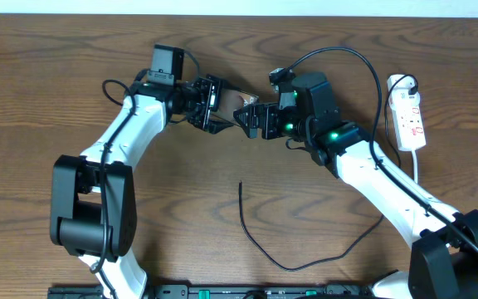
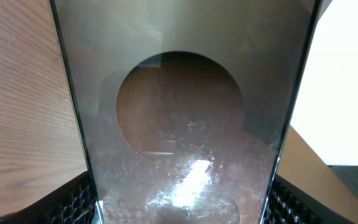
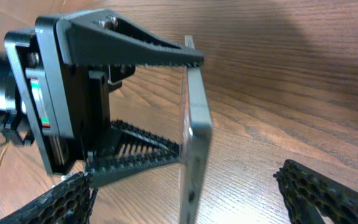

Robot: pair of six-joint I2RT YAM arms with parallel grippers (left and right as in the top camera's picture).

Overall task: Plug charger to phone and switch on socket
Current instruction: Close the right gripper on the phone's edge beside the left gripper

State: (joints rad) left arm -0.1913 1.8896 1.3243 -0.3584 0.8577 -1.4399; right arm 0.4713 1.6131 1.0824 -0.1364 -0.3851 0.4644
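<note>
Wooden desk (image 1: pixel 40 50) carries everything; nearest the arm bases lies the charger (image 1: pixel 241 203), a thin black cable looping loose at about 6 o'clock from the grippers, its free end pointing up toward them and touching nothing; we judge it not yet picked up, so the plugging has not begun.

To do this step well we would send the free arm down to 6 o'clock, pinch the cable just behind its tip so the plug cannot swivel, and bring it back in line with the phone's narrow edge; the other arm should keep the phone steady, since any shift would spoil the alignment.

Farther in, the left gripper (image 1: pixel 220 104) pinches the phone (image 3: pixel 196 134) across its width, holding it tilted, broad face up, above the wood; a small dark slot shows low on its narrow edge, which may be the port. At 3 o'clock from it the right gripper (image 1: pixel 251 119) is spread wide and empty, its fingers (image 3: pixel 325 190) flanking the phone's lower end without touching it.

Farthest, at 3 o'clock near the desk's edge, sits the socket (image 1: pixel 411 120), well apart from both grippers; we cannot tell how its switch stands.
</note>
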